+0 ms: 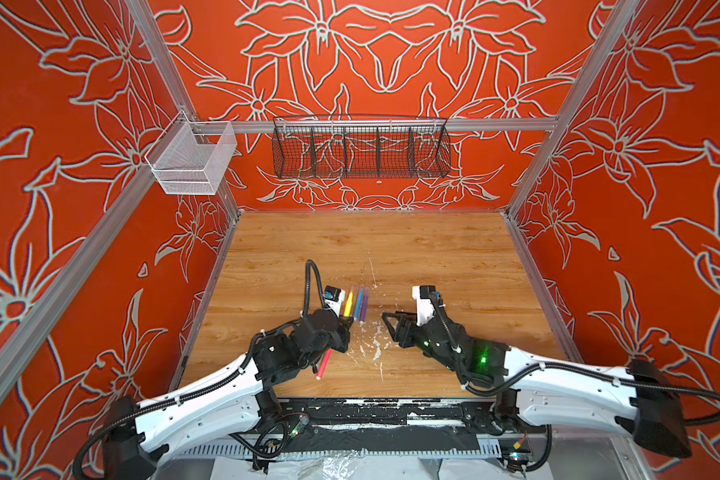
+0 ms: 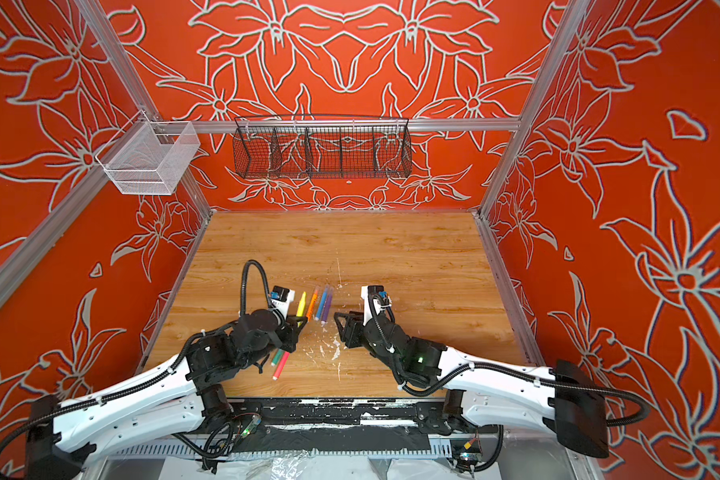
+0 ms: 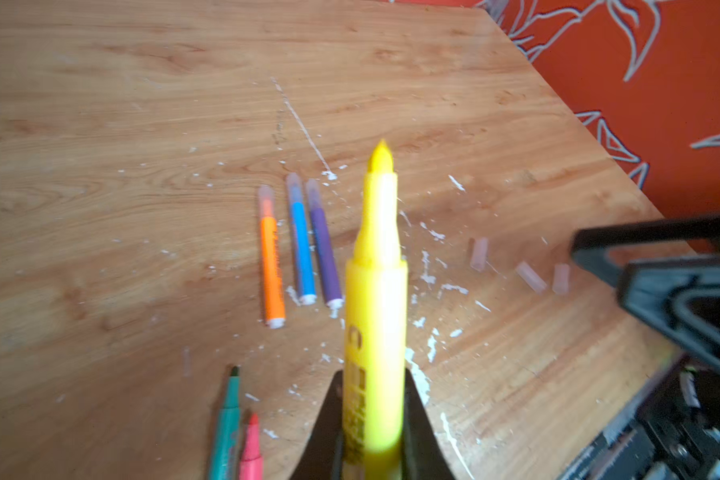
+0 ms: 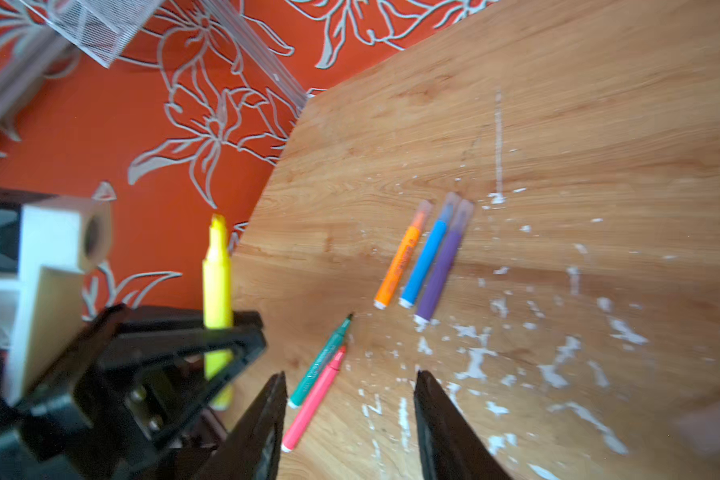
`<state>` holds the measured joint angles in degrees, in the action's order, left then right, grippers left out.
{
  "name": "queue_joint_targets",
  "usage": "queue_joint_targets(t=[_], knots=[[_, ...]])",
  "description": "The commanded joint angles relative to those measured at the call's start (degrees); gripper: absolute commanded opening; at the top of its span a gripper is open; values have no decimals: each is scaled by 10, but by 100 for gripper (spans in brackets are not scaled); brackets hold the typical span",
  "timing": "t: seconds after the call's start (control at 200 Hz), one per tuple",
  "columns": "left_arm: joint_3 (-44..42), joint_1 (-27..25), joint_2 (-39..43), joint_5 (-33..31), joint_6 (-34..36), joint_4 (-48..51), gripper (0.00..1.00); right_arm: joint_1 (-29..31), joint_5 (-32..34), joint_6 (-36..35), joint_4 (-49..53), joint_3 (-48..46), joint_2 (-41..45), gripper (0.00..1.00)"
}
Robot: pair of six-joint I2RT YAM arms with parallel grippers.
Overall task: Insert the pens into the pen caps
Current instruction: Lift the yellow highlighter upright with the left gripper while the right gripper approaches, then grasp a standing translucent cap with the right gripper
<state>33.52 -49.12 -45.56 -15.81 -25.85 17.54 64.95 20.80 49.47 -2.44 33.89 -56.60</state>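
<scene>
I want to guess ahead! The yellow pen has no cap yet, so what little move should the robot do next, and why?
Probably the right tool should dip toward a loose clear cap and grab it. It is open and empty, while the left tool grips the yellow pen with its tip bare.

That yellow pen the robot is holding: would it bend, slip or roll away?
The yellow pen stands straight out of the left jaws without sagging, so it is probably stiff. Its smooth round barrel might twist or slip in that grip. Laid on the table, it would likely roll.
</scene>
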Motion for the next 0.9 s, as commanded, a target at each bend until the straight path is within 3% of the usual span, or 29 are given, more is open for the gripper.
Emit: queue_joint_targets(t=[0.0, 0.11, 0.255, 0.375, 0.635, 0.896], knots=[[-18, 24, 30, 28, 23, 51, 0, 0, 95, -35, 235, 38, 12, 52], [-50, 24, 76, 47, 38, 60, 0, -12, 127, -27, 319, 38, 8, 52], [-75, 24, 109, 39, 32, 57, 0, -49, 81, -32, 347, 17, 6, 52], [-69, 24, 89, 0, 17, 74, 0, -98, 38, -35, 365, 5, -5, 51], [-49, 24, 0, 8, 15, 65, 0, -177, -13, -69, 354, -17, -25, 50], [-59, 24, 18, 16, 18, 58, 0, -208, -67, -97, 305, -20, -75, 48]])
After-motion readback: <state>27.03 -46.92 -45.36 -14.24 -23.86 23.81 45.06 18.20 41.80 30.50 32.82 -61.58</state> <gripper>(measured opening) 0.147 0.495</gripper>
